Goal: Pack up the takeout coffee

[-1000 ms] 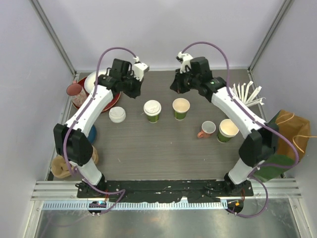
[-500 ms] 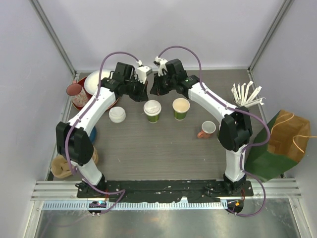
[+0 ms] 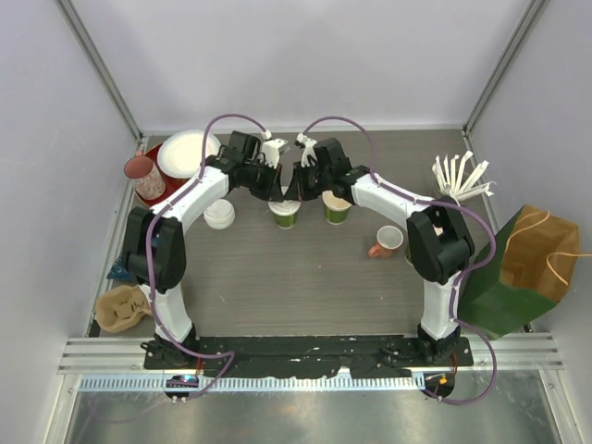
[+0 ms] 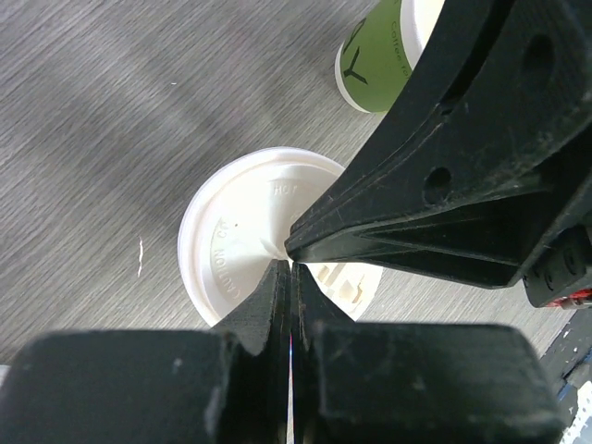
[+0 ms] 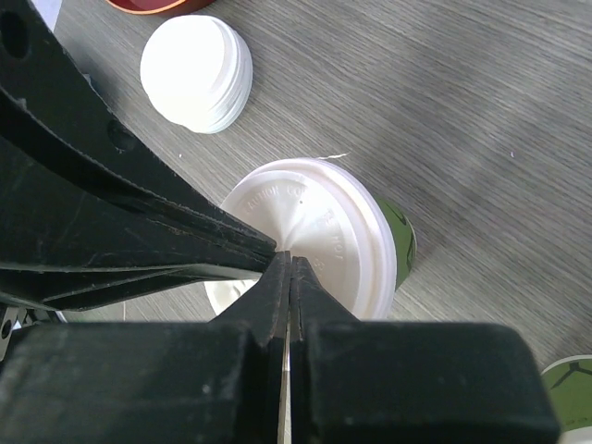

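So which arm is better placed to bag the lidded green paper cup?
Right, probably: left gripper and right gripper both sit shut over the white plastic lid, but the green-and-brown paper bag stands on the right side.

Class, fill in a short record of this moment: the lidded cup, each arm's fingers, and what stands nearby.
lidded cup: green, standing mid-table, white lid on
left fingers: shut, tips over the lid
right fingers: shut, tips over the lid, meeting the left's
contact with lid: cannot tell
nearby: open green cup, stack of lids, pink-handled mug, paper bag
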Tool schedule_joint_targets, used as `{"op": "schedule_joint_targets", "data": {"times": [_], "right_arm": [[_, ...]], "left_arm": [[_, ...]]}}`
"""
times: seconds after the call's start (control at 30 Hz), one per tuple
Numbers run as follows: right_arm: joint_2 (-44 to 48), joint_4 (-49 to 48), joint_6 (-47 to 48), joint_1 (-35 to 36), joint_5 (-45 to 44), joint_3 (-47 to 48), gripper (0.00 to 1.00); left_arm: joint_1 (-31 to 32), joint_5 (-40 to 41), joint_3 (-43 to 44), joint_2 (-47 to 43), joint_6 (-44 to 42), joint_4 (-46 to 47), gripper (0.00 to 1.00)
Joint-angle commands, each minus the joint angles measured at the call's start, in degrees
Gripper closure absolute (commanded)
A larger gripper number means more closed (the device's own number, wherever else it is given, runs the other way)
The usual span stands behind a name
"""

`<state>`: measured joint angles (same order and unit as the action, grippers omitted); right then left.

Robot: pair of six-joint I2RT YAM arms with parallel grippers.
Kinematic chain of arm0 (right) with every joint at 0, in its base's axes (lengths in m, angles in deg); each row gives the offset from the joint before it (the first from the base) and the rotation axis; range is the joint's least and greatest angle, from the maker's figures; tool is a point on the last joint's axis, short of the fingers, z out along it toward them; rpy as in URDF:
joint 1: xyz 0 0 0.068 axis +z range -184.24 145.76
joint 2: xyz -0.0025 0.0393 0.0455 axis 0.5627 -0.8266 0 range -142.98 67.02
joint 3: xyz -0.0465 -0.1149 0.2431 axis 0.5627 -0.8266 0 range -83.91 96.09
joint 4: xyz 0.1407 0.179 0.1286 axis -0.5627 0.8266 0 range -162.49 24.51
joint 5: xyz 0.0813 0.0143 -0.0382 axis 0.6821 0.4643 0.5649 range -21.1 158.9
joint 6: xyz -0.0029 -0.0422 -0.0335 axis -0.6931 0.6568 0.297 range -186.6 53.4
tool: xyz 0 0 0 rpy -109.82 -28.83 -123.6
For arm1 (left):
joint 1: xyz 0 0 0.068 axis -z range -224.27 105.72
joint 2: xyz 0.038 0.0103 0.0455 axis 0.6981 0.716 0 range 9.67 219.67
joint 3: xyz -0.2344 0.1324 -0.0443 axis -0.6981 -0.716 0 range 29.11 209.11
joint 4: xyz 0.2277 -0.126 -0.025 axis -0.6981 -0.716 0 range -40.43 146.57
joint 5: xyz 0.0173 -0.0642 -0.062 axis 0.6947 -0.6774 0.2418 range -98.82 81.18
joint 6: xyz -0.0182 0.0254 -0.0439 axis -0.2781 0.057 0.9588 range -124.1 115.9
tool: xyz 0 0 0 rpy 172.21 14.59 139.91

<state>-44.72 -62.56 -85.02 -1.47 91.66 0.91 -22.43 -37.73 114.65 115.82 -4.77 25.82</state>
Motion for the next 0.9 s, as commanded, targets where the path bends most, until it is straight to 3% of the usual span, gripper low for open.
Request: {"op": "schedule_joint_targets", "data": {"times": [0.0,0.43,0.87], "right_arm": [[2.32,3.86,1.27,0.71,-2.55,1.39,0.99],[4.43,11.16,4.35,1.24,-4.48,10.63,0.99],[2.93,6.24,3.3,0.8,-4.48,-1.49,0.99]], "left_arm": [[-0.05,1.66,-1.52,-2.87,-0.92,-1.51,1.0],[-1.28,0.16,2.0,-8.5,-1.53,-4.85,1.0],[-1.46,4.91,-5.81,-3.32,-4.17,-1.43,1.0]]}}
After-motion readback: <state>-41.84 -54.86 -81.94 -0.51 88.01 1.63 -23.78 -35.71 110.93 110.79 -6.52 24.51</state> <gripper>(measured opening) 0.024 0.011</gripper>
